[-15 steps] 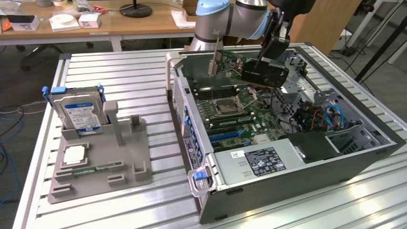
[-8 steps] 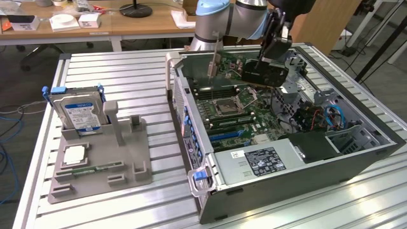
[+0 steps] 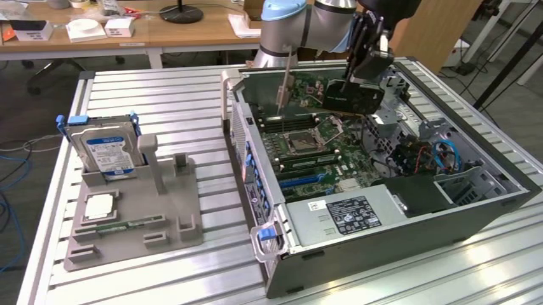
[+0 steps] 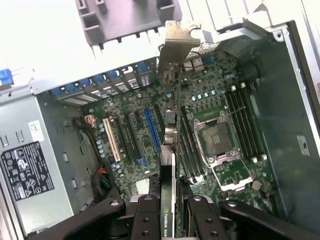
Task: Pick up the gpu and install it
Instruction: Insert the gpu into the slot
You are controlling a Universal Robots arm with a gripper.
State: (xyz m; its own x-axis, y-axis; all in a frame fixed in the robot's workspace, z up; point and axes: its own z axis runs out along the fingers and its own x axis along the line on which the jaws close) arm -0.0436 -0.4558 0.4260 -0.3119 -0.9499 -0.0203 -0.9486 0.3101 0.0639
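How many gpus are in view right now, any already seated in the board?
1. The gpu is clamped in the gripper, above the motherboard in the open case. The slots I can see are empty; the card hides part of the board.

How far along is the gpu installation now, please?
Done: the gpu is picked up. In hand: the claw grips it above the open computer case. Left: the card is not yet seated, and the blue slot on the motherboard is empty.
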